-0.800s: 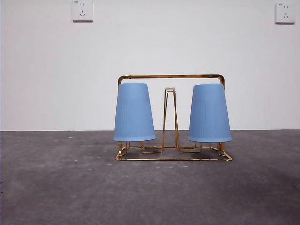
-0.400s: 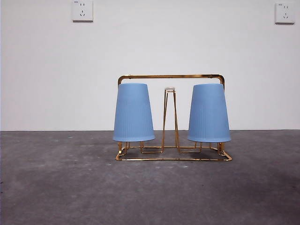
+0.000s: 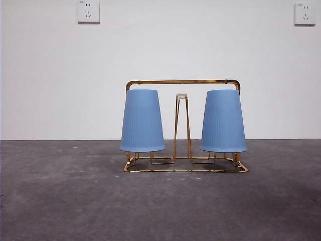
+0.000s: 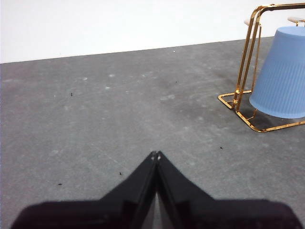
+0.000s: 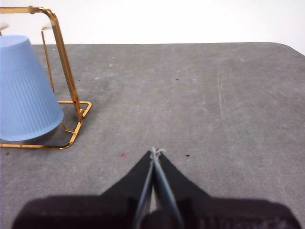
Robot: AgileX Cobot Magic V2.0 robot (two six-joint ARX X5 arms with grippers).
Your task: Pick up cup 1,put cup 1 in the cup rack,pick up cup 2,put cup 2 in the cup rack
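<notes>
2 ribbed blue plastic cups (image 3: 142, 120) (image 3: 223, 120) hang upside down on the gold wire cup rack (image 3: 183, 82); the first has barely drifted sideways. Left gripper (image 4: 155, 155) and right gripper (image 5: 154, 152), jaws together, wait apart: task looks complete.

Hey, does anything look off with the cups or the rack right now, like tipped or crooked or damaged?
Nothing stands out. Both blue cups hang upside down on the gold cup rack, level and undamaged. The middle peg is bare.
</notes>
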